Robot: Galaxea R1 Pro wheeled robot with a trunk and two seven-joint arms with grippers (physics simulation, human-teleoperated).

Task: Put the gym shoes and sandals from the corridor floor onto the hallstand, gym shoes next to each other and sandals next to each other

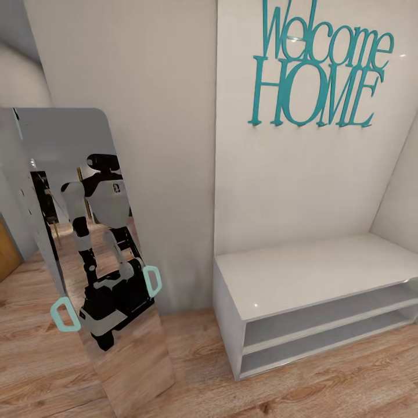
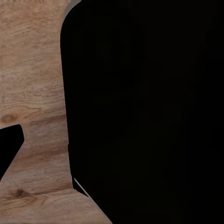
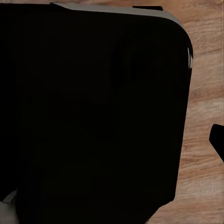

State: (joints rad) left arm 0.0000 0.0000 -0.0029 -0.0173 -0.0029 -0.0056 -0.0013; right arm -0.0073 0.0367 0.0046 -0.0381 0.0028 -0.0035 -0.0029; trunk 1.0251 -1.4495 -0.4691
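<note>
The gym shoes and the sandals are out of view. A pale low bench unit [image 1: 302,276] with two open shelves stands at the right against a tall pale panel; its top and shelves are bare. No upper shelves show on it, and I cannot tell whether it is the hallstand. The corridor floor [image 1: 197,371] is light wood plank. A leaning mirror [image 1: 87,191] at the left reflects my body, with two teal gripper shapes at my sides. Both wrist views look past a large black part [image 2: 149,112] [image 3: 93,116] down to the floor [image 2: 32,84] [image 3: 205,93].
Teal "Welcome HOME" lettering [image 1: 319,69] hangs on the panel above the bench. The mirror leans against the wall, its foot on the floor ahead and to my left. Open plank floor lies between the mirror and the bench.
</note>
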